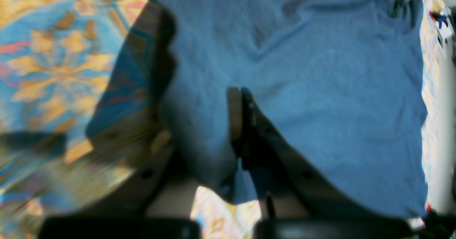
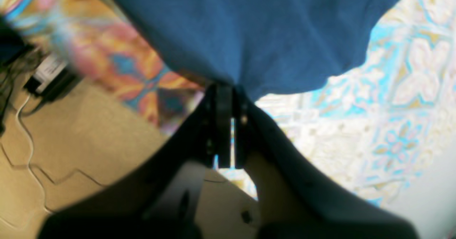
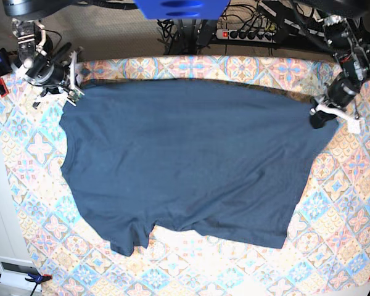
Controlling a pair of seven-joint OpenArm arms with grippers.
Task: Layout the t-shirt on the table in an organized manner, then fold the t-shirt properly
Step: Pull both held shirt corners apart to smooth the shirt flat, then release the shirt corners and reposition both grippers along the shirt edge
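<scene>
The t-shirt (image 3: 185,160) is lying spread across the desk (image 3: 333,234). Both the left end effector (image 3: 320,111) and right end effector (image 3: 71,92) are clenching its far corners. Being soft and limp, it is probably best gripped at hems.

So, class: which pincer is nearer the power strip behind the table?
Right. The right pincer grips the t-shirt on the power strip's side; the left pincer holds the opposite corner, farther off.
</scene>
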